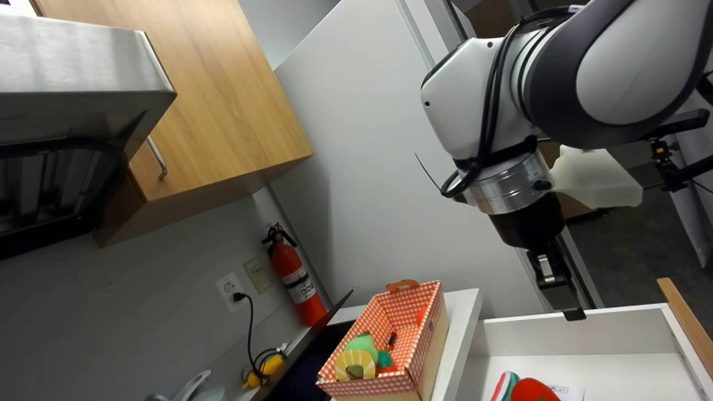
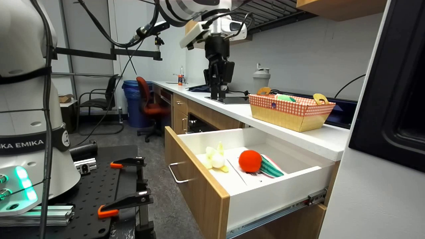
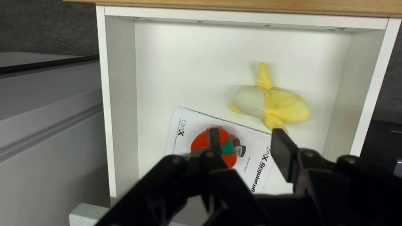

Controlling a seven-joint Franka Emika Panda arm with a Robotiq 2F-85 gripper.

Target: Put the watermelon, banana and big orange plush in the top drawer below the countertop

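The top drawer (image 2: 279,194) stands pulled out, with white walls also visible in the wrist view (image 3: 121,103). The banana (image 3: 287,105), yellow with a pale middle, lies on its floor; it also shows in an exterior view (image 2: 216,157). The big orange plush (image 2: 250,161), red-orange and round, lies in the drawer beside the watermelon (image 2: 270,167), a wedge with striped green rind. Both show partly in an exterior view. In the wrist view a finger covers part of the plush (image 3: 201,138) and nearly all the watermelon. My gripper (image 3: 246,146) is open and empty, above the drawer.
A white printed booklet (image 3: 254,157) lies under the orange plush in the drawer. A checkered basket (image 2: 282,114) holding other toys stands on the white countertop (image 2: 318,144) behind the drawer. A grey bottle (image 2: 261,78) and a fire extinguisher (image 1: 298,281) stand further back.
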